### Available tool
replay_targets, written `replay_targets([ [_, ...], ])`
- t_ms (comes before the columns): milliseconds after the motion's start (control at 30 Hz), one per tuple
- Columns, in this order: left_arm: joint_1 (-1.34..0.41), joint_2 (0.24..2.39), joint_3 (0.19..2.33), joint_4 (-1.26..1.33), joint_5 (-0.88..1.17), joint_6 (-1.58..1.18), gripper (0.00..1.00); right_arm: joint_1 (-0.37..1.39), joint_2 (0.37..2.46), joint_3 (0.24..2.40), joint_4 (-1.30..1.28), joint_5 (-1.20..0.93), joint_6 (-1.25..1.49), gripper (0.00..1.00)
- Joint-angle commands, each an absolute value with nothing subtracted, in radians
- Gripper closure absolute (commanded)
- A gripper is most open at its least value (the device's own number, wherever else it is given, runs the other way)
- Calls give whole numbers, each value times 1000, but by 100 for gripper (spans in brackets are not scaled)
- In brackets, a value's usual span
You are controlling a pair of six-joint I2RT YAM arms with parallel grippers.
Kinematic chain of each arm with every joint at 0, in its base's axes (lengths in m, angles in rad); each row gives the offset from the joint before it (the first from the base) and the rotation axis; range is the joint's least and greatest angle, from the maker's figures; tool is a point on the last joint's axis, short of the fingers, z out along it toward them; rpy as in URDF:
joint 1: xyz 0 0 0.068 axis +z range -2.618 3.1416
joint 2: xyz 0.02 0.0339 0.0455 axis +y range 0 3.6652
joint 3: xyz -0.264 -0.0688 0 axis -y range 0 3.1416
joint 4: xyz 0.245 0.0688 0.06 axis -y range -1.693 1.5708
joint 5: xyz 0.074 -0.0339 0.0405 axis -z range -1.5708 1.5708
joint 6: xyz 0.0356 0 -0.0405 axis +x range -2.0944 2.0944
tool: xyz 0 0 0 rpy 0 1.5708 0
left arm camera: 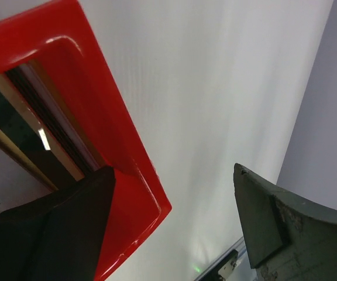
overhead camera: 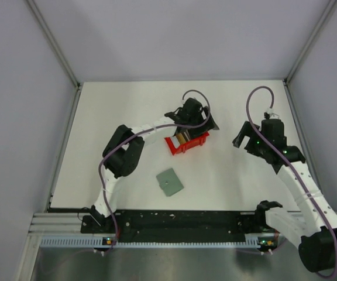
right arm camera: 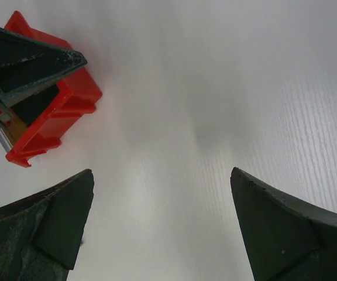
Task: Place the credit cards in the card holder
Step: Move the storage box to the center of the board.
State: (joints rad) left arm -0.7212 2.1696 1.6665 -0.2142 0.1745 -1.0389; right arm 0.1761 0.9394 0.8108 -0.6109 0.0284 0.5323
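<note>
Right gripper (right arm camera: 162, 181) hangs with its jaws wide apart over the white table (overhead camera: 233, 181), while the left gripper (left arm camera: 174, 175), also parted, straddles one wall of the red bin (overhead camera: 193, 142). Nearer the arm bases, the card holder (overhead camera: 170, 182) lies closed and flat, well apart from both; the credit cards (overhead camera: 181, 138) stand on edge inside the bin.
</note>
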Motion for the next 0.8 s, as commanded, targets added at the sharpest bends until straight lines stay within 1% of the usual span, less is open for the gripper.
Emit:
replay_targets([
  [0, -790, 2149, 1663, -176, 161, -1083, 15, 152, 897, 796, -618, 69, 544, 1],
  [167, -813, 2089, 1542, -83, 138, -1152, 14, 150, 887, 798, -618, 60, 558, 1],
  [267, -813, 2045, 1551, -97, 100, -1105, 11, 150, 887, 801, -617, 41, 563, 1],
  [333, -810, 2005, 1571, -124, 57, -1048, 9, 150, 884, 802, -615, 26, 568, 1],
  [367, -810, 1985, 1574, -130, 39, -1017, 4, 150, 881, 802, -614, 17, 571, 1],
  [400, -807, 1961, 1568, -123, 28, -990, 2, 150, 882, 801, -609, 3, 572, 1],
  [533, -805, 1884, 1560, -104, 9, -846, 2, 149, 911, 778, -571, -112, 575, 1],
  [600, -799, 1849, 1562, -110, 9, -774, 2, 149, 917, 750, -519, -219, 580, 2],
  [667, -787, 1812, 1545, -139, -75, -703, 2, 150, 914, 706, -456, -344, 597, 5],
  [767, -695, 1770, 1479, -141, -69, -643, 2, 175, 910, 640, -394, -458, 641, 7],
])
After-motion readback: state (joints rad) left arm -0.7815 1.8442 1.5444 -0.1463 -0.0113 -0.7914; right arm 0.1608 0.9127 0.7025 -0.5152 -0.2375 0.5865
